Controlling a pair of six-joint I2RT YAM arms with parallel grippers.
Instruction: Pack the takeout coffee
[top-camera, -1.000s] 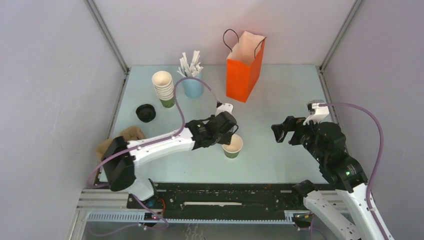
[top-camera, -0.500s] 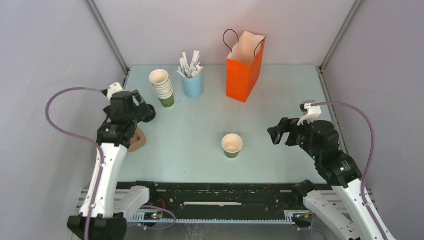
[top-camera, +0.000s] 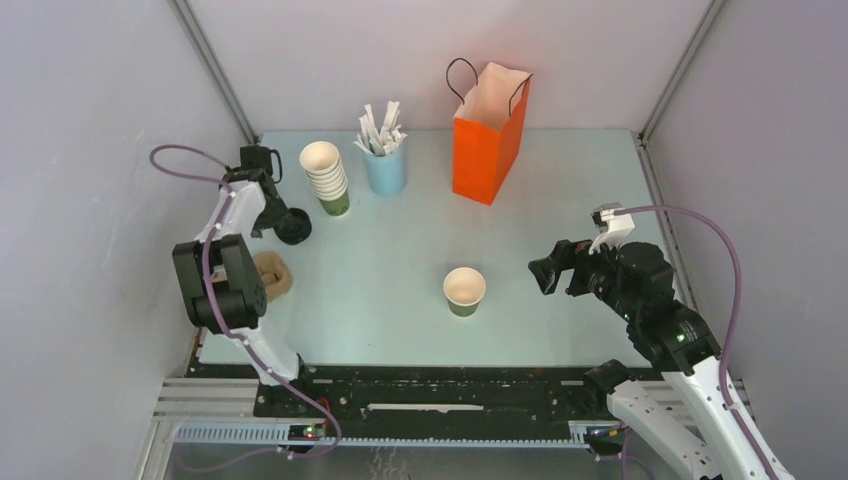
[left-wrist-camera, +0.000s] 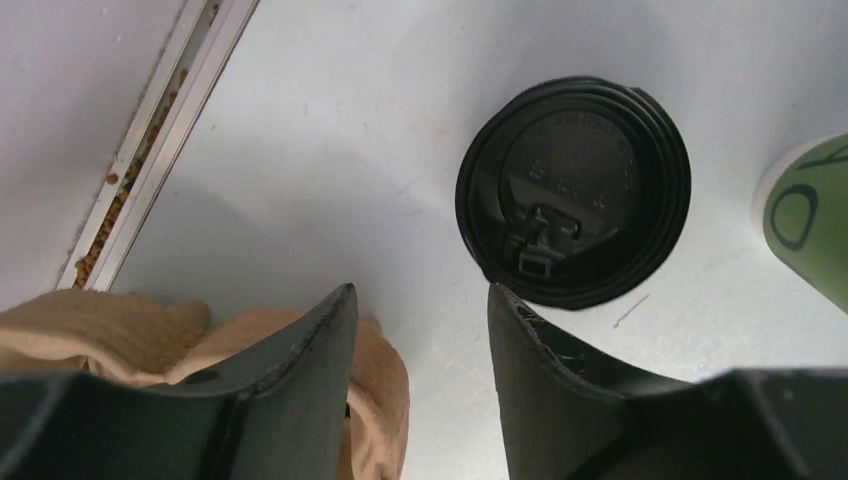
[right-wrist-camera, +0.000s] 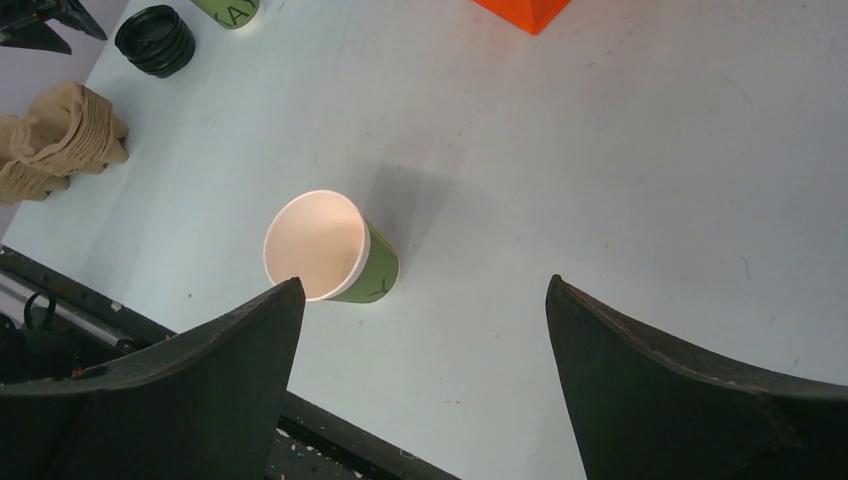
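The takeout coffee cup (top-camera: 465, 290), green outside and cream inside, stands upright and uncovered near the table's middle front. In the right wrist view the cup (right-wrist-camera: 330, 250) sits just beyond the left fingertip, apart from it. Its black lid (top-camera: 292, 226) lies flat at the far left; the left wrist view shows the lid (left-wrist-camera: 574, 190) just ahead of the right finger. My left gripper (top-camera: 275, 220) hovers by the lid, and in its wrist view the left gripper (left-wrist-camera: 421, 292) is open and holds nothing. My right gripper (top-camera: 541, 272) is wide open, right of the cup and empty (right-wrist-camera: 425, 283).
An orange paper bag (top-camera: 488, 135) stands open at the back centre. A stack of cream-and-green cups (top-camera: 327, 177) and a light blue cup of white sticks (top-camera: 385, 165) stand at the back left. Brown cardboard pieces (top-camera: 270, 275) lie by the left wall.
My left arm let go of the cup in the middle and swung to the far left, over the black lid. The right gripper crept slightly toward the cup.
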